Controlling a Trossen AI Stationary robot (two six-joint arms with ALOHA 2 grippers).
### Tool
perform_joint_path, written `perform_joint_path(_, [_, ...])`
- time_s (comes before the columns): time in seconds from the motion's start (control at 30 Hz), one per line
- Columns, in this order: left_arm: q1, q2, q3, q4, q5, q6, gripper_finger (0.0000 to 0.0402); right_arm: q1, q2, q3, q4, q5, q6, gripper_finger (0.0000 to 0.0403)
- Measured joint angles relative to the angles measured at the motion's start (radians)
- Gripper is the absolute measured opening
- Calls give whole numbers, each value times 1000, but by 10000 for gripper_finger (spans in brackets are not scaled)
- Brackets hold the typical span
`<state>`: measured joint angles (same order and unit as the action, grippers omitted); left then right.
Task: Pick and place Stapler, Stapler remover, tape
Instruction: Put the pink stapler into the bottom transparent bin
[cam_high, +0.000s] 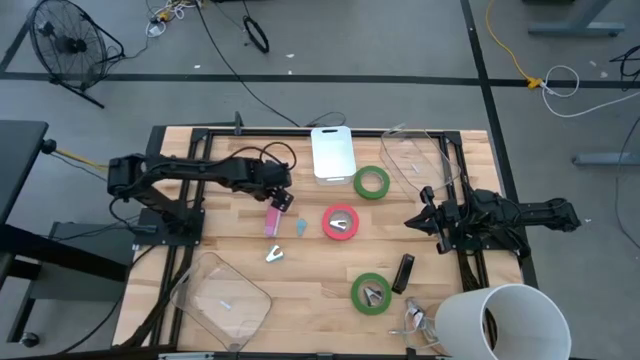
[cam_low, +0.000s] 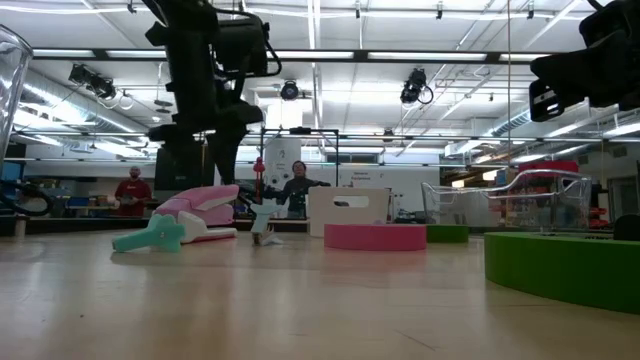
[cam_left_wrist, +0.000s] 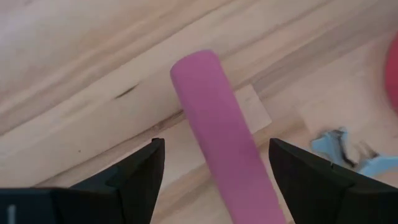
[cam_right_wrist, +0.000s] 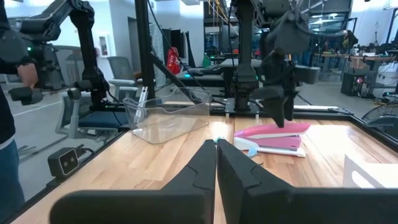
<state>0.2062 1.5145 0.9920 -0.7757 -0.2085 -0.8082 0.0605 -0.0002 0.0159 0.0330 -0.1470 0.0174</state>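
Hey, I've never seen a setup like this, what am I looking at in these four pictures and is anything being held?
It is a robot with two dark arms at a wooden table. One picture looks straight down, one looks level across the table top, and two come from cameras on the arms' wrists.

The left gripper hovers above a pink stapler, its fingers open on either side of it, not gripping. The right gripper waits at the table's right side, shut and empty.

Also on the table: a red tape roll, two green tape rolls, clear plastic bins and a white bin. Nothing is held.
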Motion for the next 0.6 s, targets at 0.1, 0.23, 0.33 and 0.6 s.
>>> perform_joint_path(0.1, [0, 30, 0, 4, 0, 0, 291, 0, 0, 0, 0, 0, 0, 20])
perform_joint_path(0.23, [0, 73, 0, 28, 13, -1, 291, 0, 0, 0, 0, 0, 0, 20])
perform_joint_path(0.33, [0, 105, 0, 53, 38, -27, 291, 0, 0, 0, 0, 0, 0, 20])
perform_joint_path(0.6, [0, 136, 0, 44, 75, -73, 290, 0, 0, 0, 0, 0, 0, 20])
